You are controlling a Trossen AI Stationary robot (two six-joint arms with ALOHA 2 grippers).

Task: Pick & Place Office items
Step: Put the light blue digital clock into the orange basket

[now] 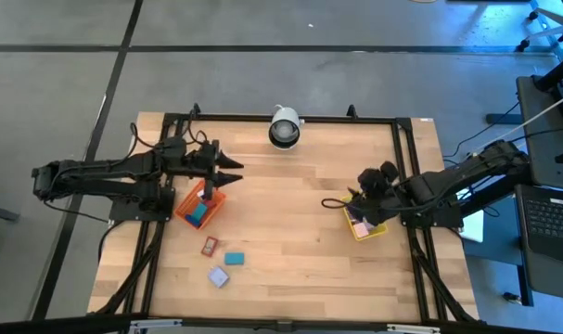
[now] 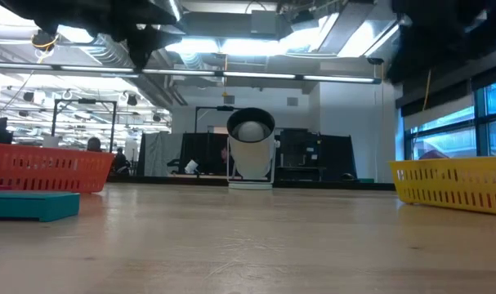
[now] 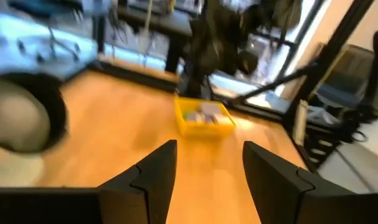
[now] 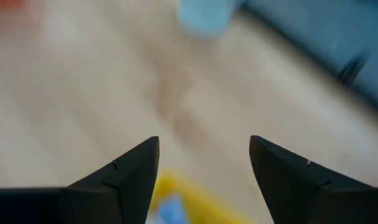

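On the left, our left gripper [image 1: 233, 171] hangs spread and empty above the orange tray [image 1: 185, 200], which already holds some pieces. Three office items [image 1: 223, 260] (red, teal, lavender) lie on the table [image 1: 290, 223] just in front of it; we should descend straight on one. Our right gripper [image 1: 353, 199], also spread, probably empty, hovers at the yellow tray [image 1: 372, 231].

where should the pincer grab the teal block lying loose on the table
Probably from straight above, fingers closing across the short sides of the teal block. It lies flat on the bare wood, apart from the red block and the lavender one, so there is room on either side. The left pincer, open, is nearer.
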